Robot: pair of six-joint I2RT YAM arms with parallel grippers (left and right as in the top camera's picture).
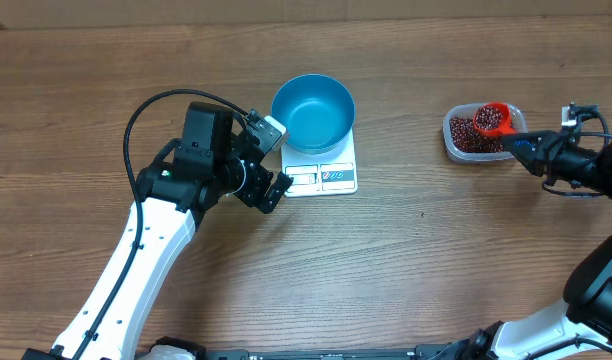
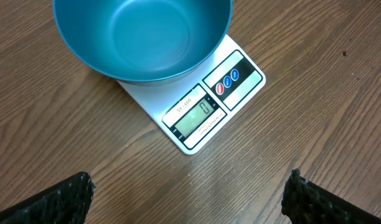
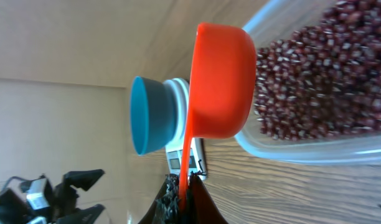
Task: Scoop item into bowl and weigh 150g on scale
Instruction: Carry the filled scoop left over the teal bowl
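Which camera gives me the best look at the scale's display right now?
The left wrist view: the display sits close, facing the camera, with nothing across it. Overhead shows the scale, but its display is too small to read. The right wrist view catches only a sliver of it, beside the red scoop's handle.

Brown wood-grain table (image 1: 86,80): fills the overhead view, grain running left to right. One small dark speck (image 1: 421,212) on bare wood, right of centre.

Clear rectangular plastic tub with rounded corners (image 1: 452,150): flat on the wood at the table's right end.

Orange-red plastic scoop (image 1: 493,119), round cup on a thin flat handle: cup sits over the tub's upper-right part, open side up; handle runs off toward lower right across the tub's rim. Right wrist view: cup's smooth outer side overlaps the tub's near wall. Contact between cup and tub cannot be told.
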